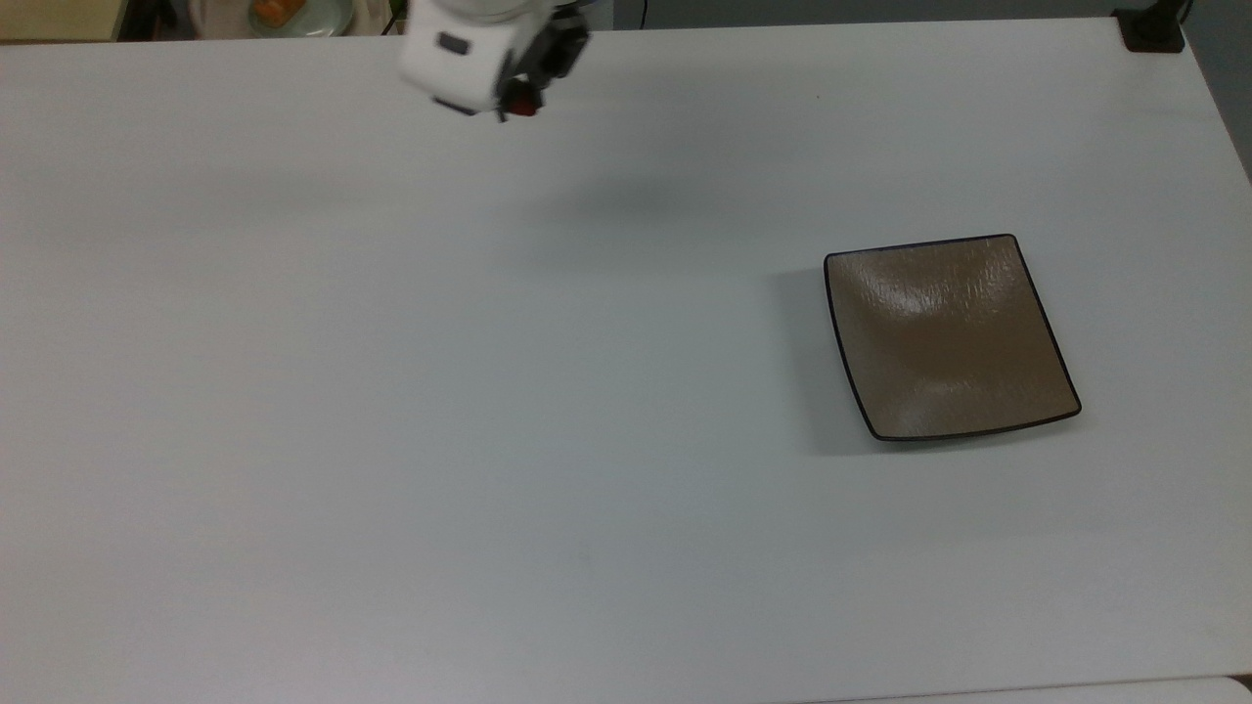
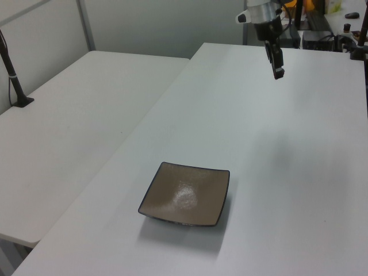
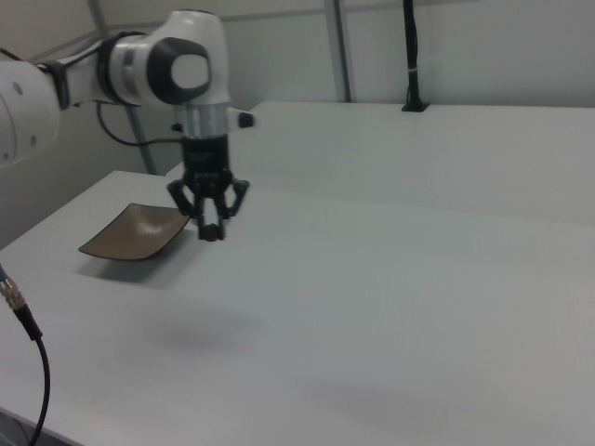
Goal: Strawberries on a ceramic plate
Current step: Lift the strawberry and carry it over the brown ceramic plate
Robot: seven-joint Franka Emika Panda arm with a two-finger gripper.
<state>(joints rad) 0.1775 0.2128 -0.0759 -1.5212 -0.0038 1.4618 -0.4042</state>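
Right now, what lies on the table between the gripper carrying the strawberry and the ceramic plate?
Nothing: in the top view, bare white table runs from the gripper holding the strawberry to the ceramic plate.

White counter [image 1: 489, 440]: surface plain and matte. Second white counter [image 2: 75, 121] stands alongside on the left view's left. Black post on a flat base [image 2: 16, 86] is mounted on it. Round pale plate [image 1: 298, 15], apparently holding orange food, sits beyond the far edge in the top view. Black cable with metal connector [image 3: 20, 311] hangs at the right view's left.
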